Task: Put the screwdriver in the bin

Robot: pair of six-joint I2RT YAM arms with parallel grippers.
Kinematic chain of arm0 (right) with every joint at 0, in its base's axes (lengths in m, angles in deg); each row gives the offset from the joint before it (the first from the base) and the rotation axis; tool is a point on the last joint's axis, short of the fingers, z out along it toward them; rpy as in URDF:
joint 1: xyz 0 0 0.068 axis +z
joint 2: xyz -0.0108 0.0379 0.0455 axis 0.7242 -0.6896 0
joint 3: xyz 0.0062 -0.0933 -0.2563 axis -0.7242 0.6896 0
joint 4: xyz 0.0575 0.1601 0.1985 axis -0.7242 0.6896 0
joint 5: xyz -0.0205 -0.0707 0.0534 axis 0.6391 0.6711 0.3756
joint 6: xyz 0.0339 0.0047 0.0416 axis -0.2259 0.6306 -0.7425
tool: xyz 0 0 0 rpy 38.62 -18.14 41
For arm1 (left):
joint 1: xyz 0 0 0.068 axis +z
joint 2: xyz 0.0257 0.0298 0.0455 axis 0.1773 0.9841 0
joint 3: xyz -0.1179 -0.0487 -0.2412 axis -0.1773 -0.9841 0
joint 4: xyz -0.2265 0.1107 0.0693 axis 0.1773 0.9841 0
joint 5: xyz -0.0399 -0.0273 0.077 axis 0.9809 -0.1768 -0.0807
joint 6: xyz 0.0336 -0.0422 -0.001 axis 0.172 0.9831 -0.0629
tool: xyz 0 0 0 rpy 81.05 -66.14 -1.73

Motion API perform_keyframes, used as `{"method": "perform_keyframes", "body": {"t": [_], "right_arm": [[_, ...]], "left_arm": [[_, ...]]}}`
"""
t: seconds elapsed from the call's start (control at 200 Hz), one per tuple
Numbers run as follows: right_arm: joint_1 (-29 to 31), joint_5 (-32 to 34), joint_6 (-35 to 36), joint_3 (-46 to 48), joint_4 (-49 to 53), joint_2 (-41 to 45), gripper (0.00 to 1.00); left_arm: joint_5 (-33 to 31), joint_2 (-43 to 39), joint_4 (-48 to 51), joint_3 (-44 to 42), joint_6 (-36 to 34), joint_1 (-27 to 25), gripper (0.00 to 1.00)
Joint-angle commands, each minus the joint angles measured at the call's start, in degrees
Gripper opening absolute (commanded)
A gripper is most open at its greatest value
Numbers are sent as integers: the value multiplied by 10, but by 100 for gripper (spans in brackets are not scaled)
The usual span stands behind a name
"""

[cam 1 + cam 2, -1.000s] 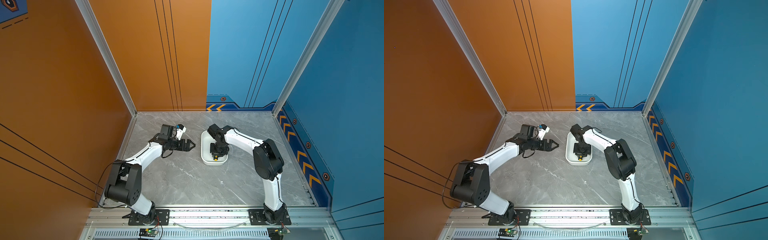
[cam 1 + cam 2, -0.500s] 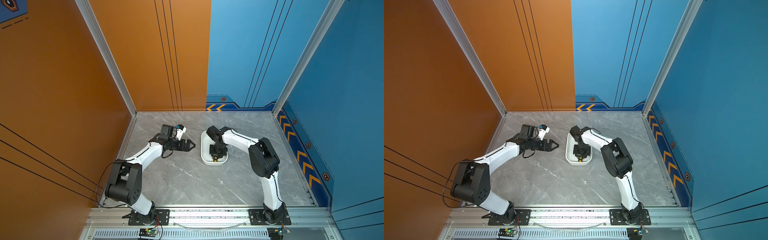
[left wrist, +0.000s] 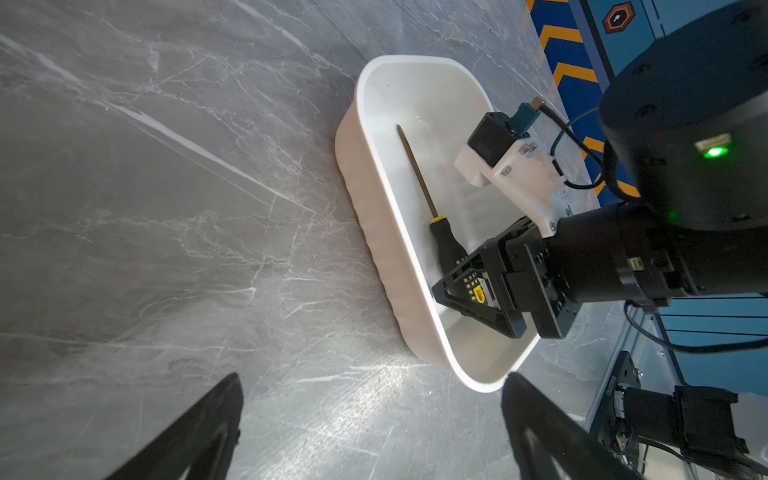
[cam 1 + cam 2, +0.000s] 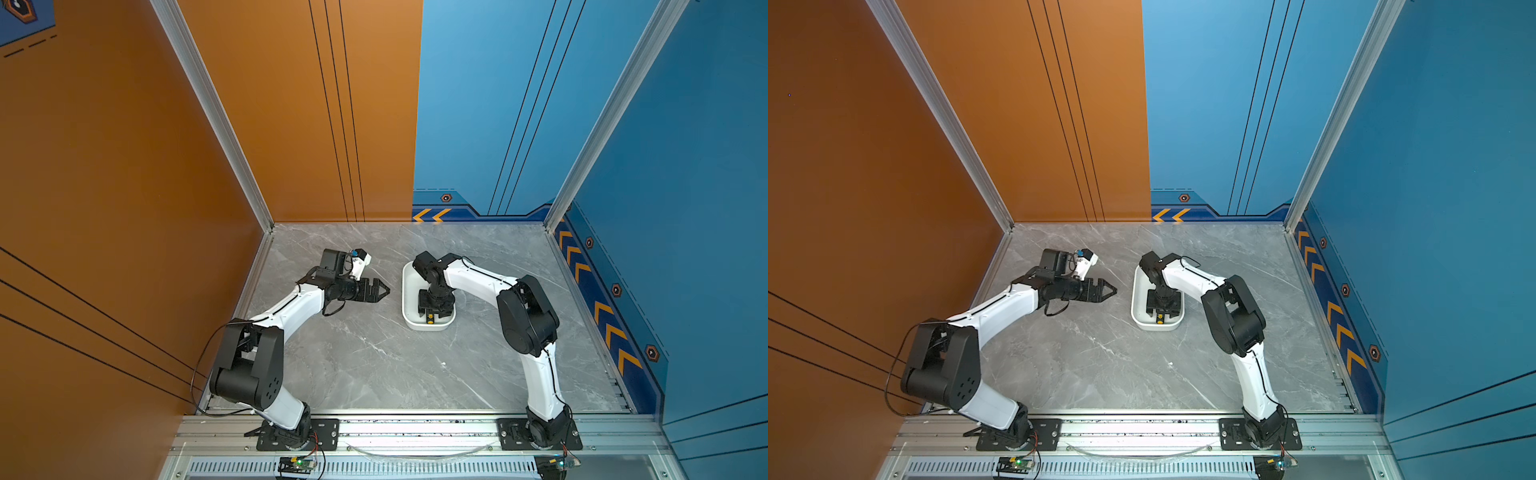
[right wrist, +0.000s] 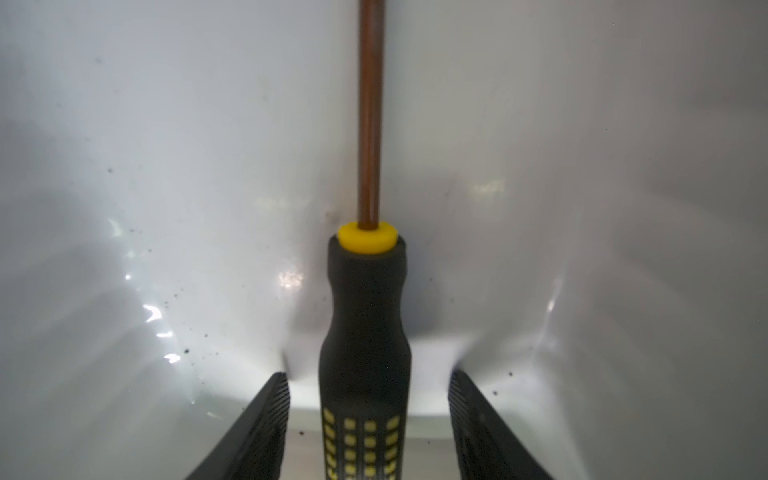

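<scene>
Spanning the cell, the grey marbled table (image 4: 374, 365) carries one item, the bin (image 4: 406, 299), white and shallow, its long side running away from the arm bases.

Left arm (image 4: 291, 307): stretched toward the bin from its own side, ending short of the bin wall.

Right arm (image 4: 478, 278): bent over the bin, wrist pointing down into it.

Left gripper (image 4: 384, 291): beside the bin, apart from it, touching nothing. The left wrist view shows its fingers spread wide with nothing between them.

Right gripper (image 5: 368, 376): low inside the bin, at the end nearer the bases. The jaws are parted, with a bare gap between each pad and the handle, so no grip is made.

Screwdriver (image 3: 419, 178): inside the bin, judged to lie on its floor. Its long axis runs along the bin's length, with the shaft tip toward the bin's far end. The black-and-yellow handle lies toward the near end, between the right jaws.

Finding: placement appears done. The right arm is much the nearer, and the handle sits directly between its jaws. The likely next move, a withdrawal, calls for a straight lift out of the bin. A sideways pull could catch the handle and drag it against the bin wall.
</scene>
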Motion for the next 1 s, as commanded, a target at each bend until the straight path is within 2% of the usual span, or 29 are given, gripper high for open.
{"method": "perform_keyframes", "body": {"t": [0.0,0.14,0.315,0.431,0.516,0.581,0.661,0.721,0.776,0.831,0.996], "right_arm": [[-4,13,6,-19,10,21,68],[-6,24,24,-54,45,29,75],[-9,22,54,-89,62,90,78],[-16,34,80,-115,62,137,78],[-23,89,119,-115,62,177,77],[-26,171,181,-99,46,210,77],[-31,263,291,-11,-50,263,78],[-51,268,371,71,-149,303,78],[-74,265,414,144,-239,338,78],[-110,235,419,205,-312,367,80],[-252,120,353,382,-523,417,80]], "left_arm": [[-11,-10,17,5,1,9,98],[-3,-26,19,9,10,20,98],[-9,-62,11,6,18,26,98],[-35,-81,6,2,16,32,98],[-64,-97,-5,-15,10,39,98],[-114,-116,-12,-36,-1,43,98],[-188,-143,-60,-70,-14,51,98],[-225,-161,-96,-96,-20,63,98],[-247,-172,-134,-121,-32,76,98],[-264,-178,-164,-142,-49,89,98],[-308,-167,-232,-189,-72,134,98]]}}
